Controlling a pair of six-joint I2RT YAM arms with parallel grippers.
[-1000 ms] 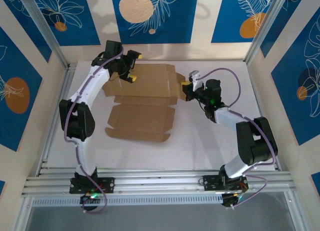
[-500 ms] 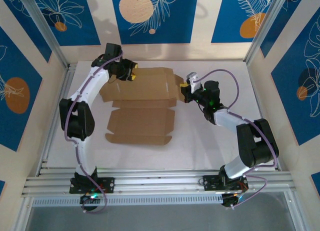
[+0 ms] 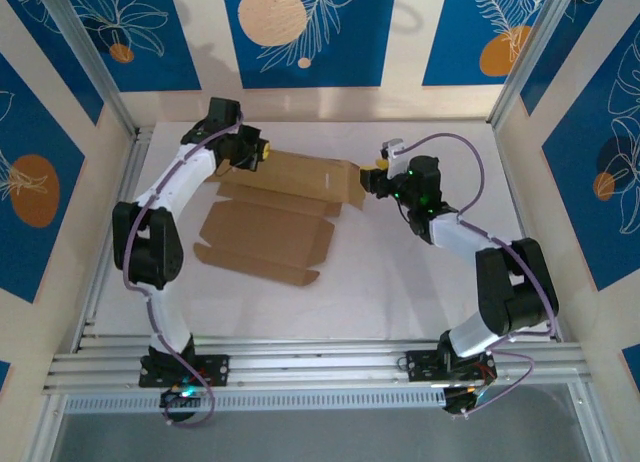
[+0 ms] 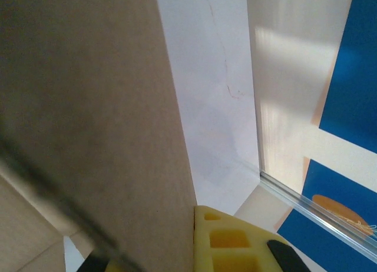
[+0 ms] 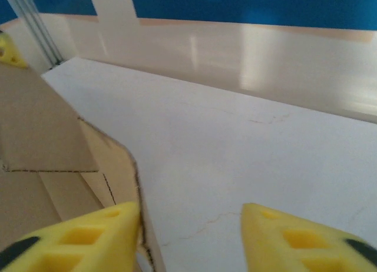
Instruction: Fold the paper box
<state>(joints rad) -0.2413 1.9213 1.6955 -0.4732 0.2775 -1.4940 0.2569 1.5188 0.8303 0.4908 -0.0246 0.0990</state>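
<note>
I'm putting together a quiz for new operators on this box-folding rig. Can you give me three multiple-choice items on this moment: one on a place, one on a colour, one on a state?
1. Where do the left fingers hold the box?
A. its far left corner
B. its near right corner
C. its middle

2. What colour is the table?
A. black
B. white
C. green

3. How do the right fingers stand?
A. shut on the box
B. shut on a cable
C. apart, gripping nothing

Answers:
1 A: the top view shows them closed at that corner.
2 B: bare white shows all round the box.
3 C: the right wrist view shows a wide gap with bare table in it.
</note>
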